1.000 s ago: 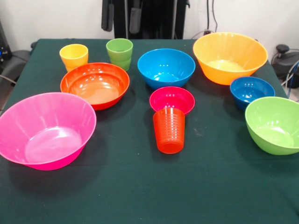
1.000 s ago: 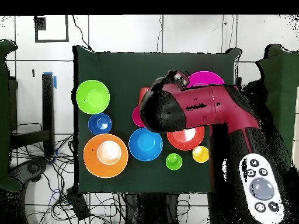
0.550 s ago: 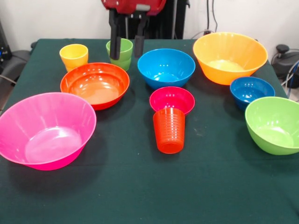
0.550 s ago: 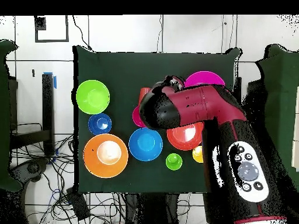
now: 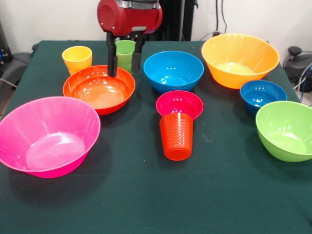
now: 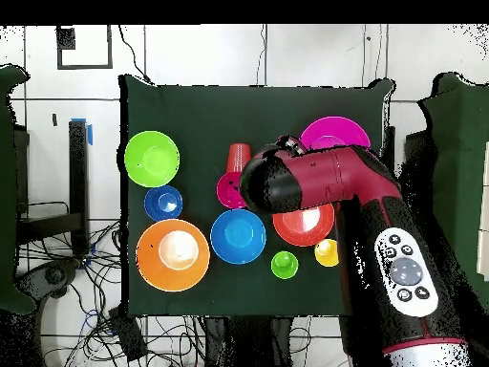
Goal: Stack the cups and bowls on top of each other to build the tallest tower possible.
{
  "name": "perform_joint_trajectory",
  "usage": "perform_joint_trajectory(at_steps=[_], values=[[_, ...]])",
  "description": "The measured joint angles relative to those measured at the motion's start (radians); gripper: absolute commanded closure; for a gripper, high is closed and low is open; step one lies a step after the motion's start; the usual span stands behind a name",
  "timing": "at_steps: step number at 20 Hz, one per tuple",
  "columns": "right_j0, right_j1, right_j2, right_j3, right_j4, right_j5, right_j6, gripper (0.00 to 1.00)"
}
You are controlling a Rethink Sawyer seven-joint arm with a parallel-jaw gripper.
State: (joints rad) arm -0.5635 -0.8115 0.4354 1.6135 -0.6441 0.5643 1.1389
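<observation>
My gripper (image 5: 124, 70) hangs open over the far rim of the wide red-orange bowl (image 5: 97, 90), with nothing between its fingers. The light green cup (image 5: 125, 52) shows just behind it, and the yellow cup (image 5: 77, 58) is to its left. The large pink bowl (image 5: 46, 134) sits at the near left. The ribbed orange-red cup (image 5: 176, 136) lies on its side right in front of the small magenta bowl (image 5: 179, 104). Each cup and bowl rests singly on the cloth. In the overhead view the arm (image 6: 325, 182) covers part of the red-orange bowl (image 6: 306, 225) and hides the gripper.
A medium blue bowl (image 5: 173, 70), a large yellow-orange bowl (image 5: 239, 58), a small dark blue bowl (image 5: 262, 95) and a lime green bowl (image 5: 287, 129) fill the middle and right. The dark green cloth (image 5: 156, 200) covers the table. Cables lie on the floor (image 6: 57, 277).
The gripper has come down from the top edge and shifted left in the front view, from in front of the green cup to the red-orange bowl's far rim. The cups and bowls have not moved.
</observation>
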Motion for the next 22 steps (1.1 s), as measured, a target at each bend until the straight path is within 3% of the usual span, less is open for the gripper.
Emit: perform_joint_trajectory(at_steps=[12,22], values=[[-0.013,0.008,-0.018,-0.014,-0.001,0.000,0.000,0.00],[-0.049,0.058,-0.025,-0.048,-0.001,-0.026,0.000,0.00]])
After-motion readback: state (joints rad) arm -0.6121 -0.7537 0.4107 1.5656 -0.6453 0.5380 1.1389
